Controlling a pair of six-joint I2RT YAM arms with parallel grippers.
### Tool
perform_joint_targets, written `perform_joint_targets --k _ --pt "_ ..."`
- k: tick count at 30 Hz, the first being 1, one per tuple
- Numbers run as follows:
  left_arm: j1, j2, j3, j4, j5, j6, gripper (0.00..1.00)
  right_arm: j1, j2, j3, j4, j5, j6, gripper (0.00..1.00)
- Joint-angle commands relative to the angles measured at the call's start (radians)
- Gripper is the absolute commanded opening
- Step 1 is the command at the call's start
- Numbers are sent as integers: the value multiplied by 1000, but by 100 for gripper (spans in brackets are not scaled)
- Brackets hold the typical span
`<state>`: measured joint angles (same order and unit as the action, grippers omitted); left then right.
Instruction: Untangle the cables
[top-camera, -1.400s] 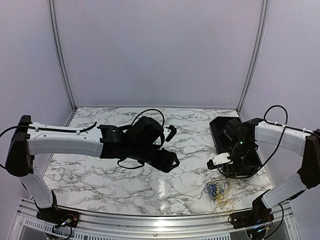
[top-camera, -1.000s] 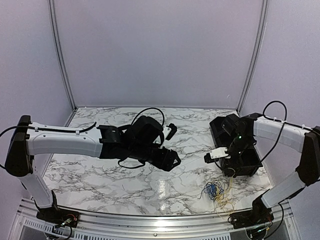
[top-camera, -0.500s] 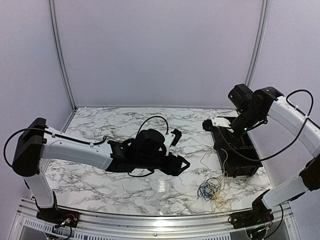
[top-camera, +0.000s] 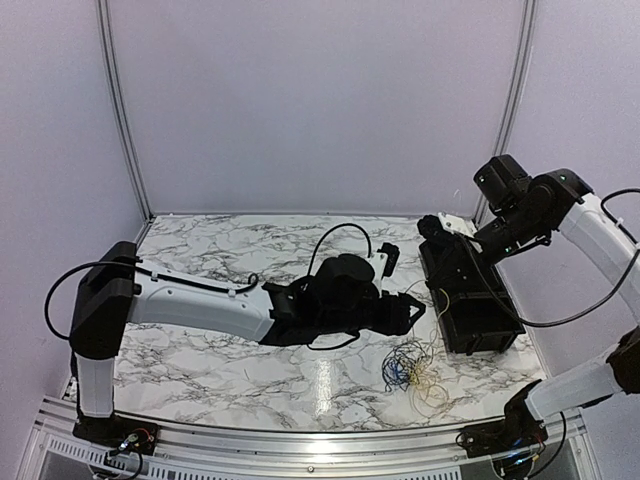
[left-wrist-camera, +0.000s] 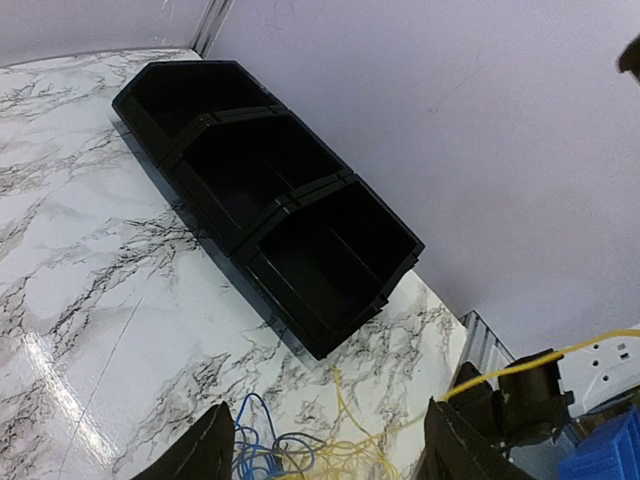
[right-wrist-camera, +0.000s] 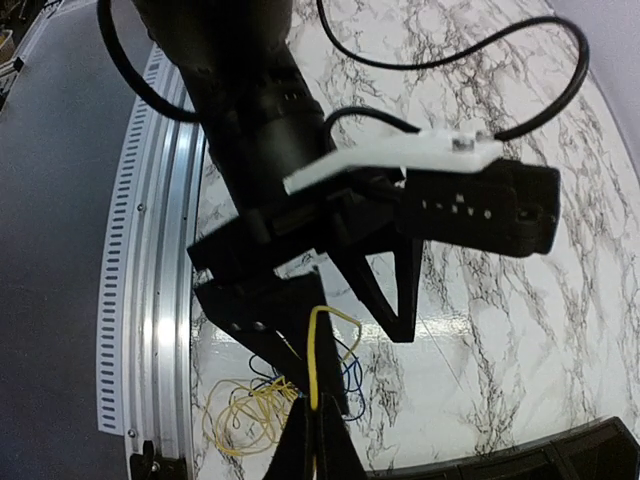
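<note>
The cables (top-camera: 412, 370) lie as a loose tangle of thin yellow, blue and dark wires on the marble, in front of the black bin. My left gripper (top-camera: 412, 312) hovers open well above and behind them. In the left wrist view its fingertips (left-wrist-camera: 205, 452) frame blue loops (left-wrist-camera: 262, 440) and yellow loops (left-wrist-camera: 350, 455), touching neither. My right gripper (top-camera: 432, 225) is raised high over the bin's far end, shut on one yellow wire (right-wrist-camera: 312, 350) that runs down toward the yellow coil (right-wrist-camera: 245, 415).
A black bin with three compartments (top-camera: 497, 325) stands along the table's right side, also in the left wrist view as the black bin (left-wrist-camera: 400, 240). The left arm (top-camera: 200, 300) stretches across the middle of the marble top. The metal front rail (right-wrist-camera: 150, 300) borders the cables.
The right gripper rose from beside the bin to high above it, pulling the yellow wire up. The left arm swung right and now hovers over the tangle, which shifted slightly left.
</note>
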<state>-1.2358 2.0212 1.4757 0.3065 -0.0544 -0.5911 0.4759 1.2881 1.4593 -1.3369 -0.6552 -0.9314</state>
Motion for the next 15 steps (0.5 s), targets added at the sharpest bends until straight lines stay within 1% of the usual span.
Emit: perform_joint_targets --k 1,6,9,12,15 --pt "-7 117 33 47 -119 -139 65 10 -52 -9 30 -114 53 0" --pt "-28 267 97 116 -115 -221 51 10 -78 18 32 -162 94 0" --pt "-47 340 158 129 -91 -247 46 10 -80 84 29 -173 117 0" --pt "-62 409 231 134 -70 -254 42 10 -72 189 33 -200 157 0" --pt "-71 465 262 135 -48 -282 37 10 -47 336 61 -212 220 0"
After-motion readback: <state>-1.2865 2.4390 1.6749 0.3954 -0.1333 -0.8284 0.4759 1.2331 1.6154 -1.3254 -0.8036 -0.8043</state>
